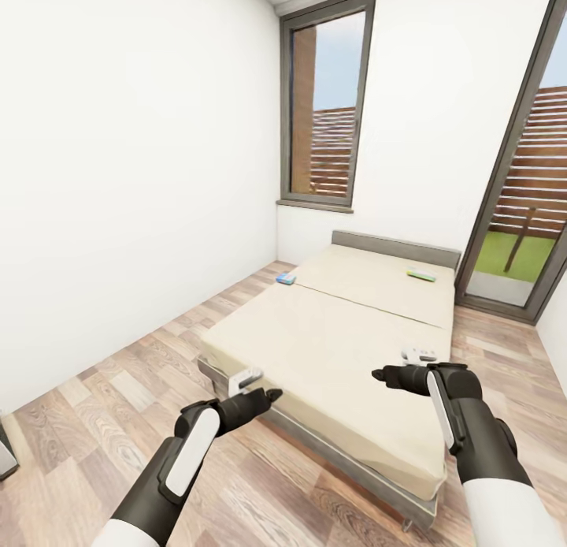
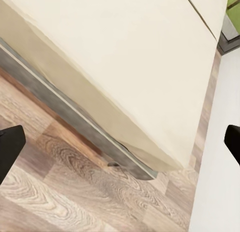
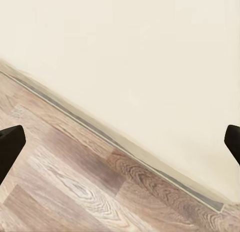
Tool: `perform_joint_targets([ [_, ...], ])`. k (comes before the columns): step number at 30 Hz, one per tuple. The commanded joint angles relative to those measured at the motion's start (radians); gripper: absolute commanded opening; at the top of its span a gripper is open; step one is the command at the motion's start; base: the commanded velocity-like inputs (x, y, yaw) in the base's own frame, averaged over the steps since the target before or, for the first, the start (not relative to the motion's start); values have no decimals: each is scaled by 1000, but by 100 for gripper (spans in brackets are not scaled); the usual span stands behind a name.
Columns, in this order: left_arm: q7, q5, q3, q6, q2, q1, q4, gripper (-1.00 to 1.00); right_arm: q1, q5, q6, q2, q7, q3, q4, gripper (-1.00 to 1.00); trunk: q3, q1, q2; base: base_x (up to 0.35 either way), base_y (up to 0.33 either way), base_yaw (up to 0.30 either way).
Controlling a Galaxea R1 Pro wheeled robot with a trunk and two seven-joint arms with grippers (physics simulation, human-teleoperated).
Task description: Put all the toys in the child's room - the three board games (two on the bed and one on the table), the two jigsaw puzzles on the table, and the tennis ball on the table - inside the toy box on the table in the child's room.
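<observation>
The left pincer hangs over the wood floor at the near left corner of the bed, its fingers spread wide and holding nothing. A small blue game box lies at the bed's left edge, far up the mattress. Farther right, a yellow-green-red game box rests near the grey headboard. The right pincer hovers above the mattress's right side, likewise released and empty.
</observation>
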Motion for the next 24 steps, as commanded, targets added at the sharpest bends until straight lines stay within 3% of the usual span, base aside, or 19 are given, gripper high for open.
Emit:
perform_joint_targets([
  [1,9,11,-2,3,0,-1,1,100,0,10,3,0,10,-1,-1,100,-1,0,-1,0,-35,43],
  [10,9,11,-11,3,-1,-1,42,100,3,11,3,0,10,2,-3,100,-1,0,-1,0,-16,115],
  [17,9,12,-14,2,-1,-1,55,100,3,11,1,0,9,61,-3,100,-1,0,-1,0,-4,244],
  [24,9,12,-13,2,-1,-1,61,100,3,11,0,0,9,87,-3,100,-1,0,-1,0,-1,272],
])
